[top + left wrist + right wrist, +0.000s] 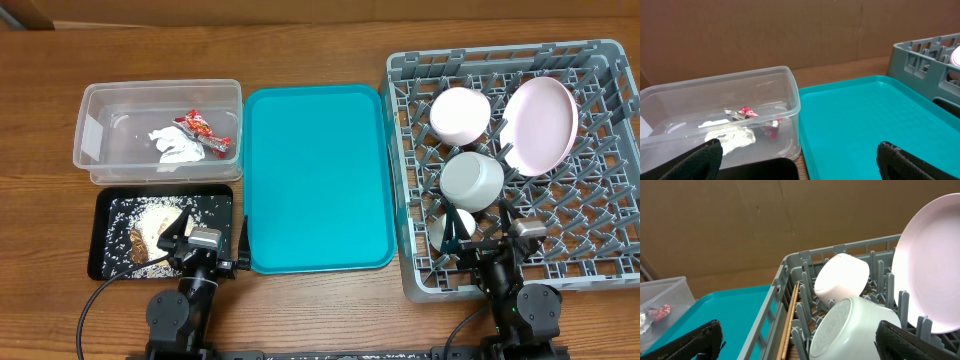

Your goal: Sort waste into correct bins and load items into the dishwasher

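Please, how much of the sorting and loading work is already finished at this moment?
Done, it seems: the wrapper and napkin lie in the clear tub, the rice in the black tray; the plate, bowl, grey-green cup and white cup sit in the rack. In hand: nothing; the left gripper and right gripper are both open. Left: I see no further item waiting on the teal tray.

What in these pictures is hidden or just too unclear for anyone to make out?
Smaller white cup: overhead, the right arm covers its near side.
Black tray: overhead, the left arm hides its near right corner.
Plate: right wrist view, cut off by the right edge.
Wrapper: left wrist view, its print is too small to read.
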Robot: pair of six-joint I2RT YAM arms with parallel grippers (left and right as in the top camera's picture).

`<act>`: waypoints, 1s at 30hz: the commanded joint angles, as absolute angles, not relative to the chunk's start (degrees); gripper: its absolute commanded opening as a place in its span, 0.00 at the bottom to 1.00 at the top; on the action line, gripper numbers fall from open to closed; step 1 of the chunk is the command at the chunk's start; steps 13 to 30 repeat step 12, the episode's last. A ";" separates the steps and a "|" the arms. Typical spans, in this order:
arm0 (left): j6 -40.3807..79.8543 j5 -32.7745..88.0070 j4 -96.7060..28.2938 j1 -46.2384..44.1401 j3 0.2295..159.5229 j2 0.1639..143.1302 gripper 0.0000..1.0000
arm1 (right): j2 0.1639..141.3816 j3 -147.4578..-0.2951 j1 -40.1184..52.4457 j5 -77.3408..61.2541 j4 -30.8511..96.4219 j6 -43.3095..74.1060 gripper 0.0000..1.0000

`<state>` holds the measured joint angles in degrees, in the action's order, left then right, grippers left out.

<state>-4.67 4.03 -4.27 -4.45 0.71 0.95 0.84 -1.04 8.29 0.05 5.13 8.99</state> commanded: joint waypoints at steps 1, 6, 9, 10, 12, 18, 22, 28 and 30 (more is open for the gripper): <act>-5.37 3.60 -4.19 -4.12 0.27 0.25 1.00 | 0.16 -0.45 8.34 0.38 4.78 9.23 1.00; -5.37 3.60 -4.19 -4.12 0.27 0.25 1.00 | 0.16 -0.45 8.34 0.38 4.78 9.23 1.00; -5.37 3.60 -4.19 -4.12 0.27 0.25 1.00 | 0.16 -0.45 8.34 0.38 4.78 9.23 1.00; -5.37 3.60 -4.19 -4.12 0.27 0.25 1.00 | 0.16 -0.45 8.34 0.38 4.78 9.23 1.00; -5.37 3.60 -4.19 -4.12 0.27 0.25 1.00 | 0.16 -0.45 8.34 0.38 4.78 9.23 1.00; -5.37 3.60 -4.19 -4.12 0.27 0.25 1.00 | 0.16 -0.45 8.34 0.38 4.78 9.23 1.00; -5.37 3.60 -4.19 -4.12 0.27 0.25 1.00 | 0.16 -0.45 8.34 0.38 4.78 9.23 1.00; -5.37 3.60 -4.19 -4.12 0.27 0.25 1.00 | 0.16 -0.45 8.34 0.38 4.78 9.23 1.00; -5.37 3.60 -4.19 -4.12 0.27 0.25 1.00 | 0.16 -0.45 8.34 0.38 4.78 9.23 1.00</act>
